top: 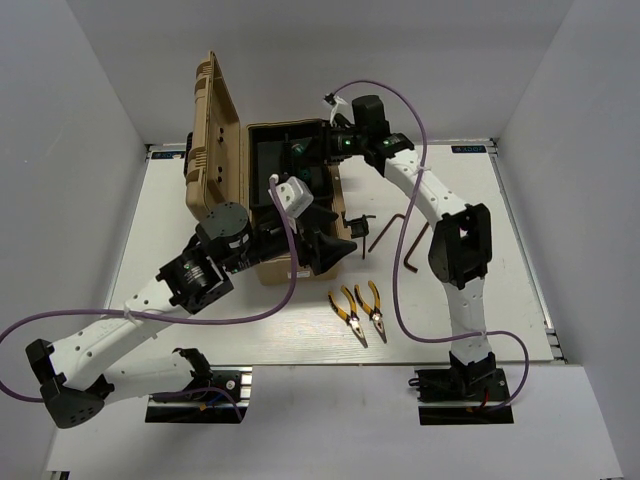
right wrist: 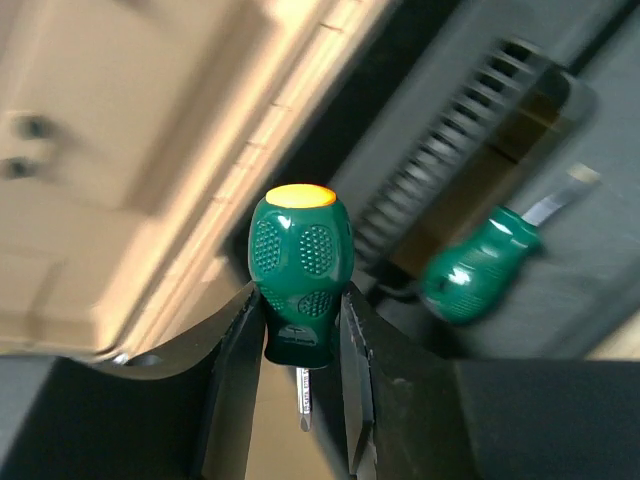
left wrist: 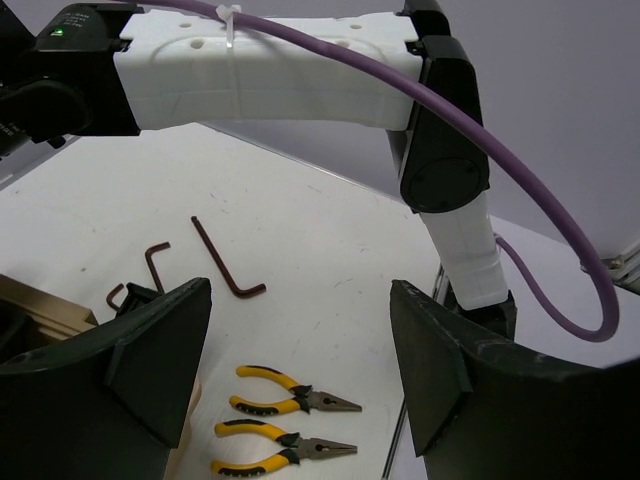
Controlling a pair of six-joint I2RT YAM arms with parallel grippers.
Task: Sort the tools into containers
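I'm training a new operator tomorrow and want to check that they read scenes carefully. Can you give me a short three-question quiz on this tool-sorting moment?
1. Count: how many yellow-handled pliers lie on the table?
2. True or false: the left gripper is open with nothing between its fingers.
3. Pick one: the right gripper is shut on
A. the pliers
B. a green screwdriver
C. a hammer

Key: 1. two; 2. true; 3. B
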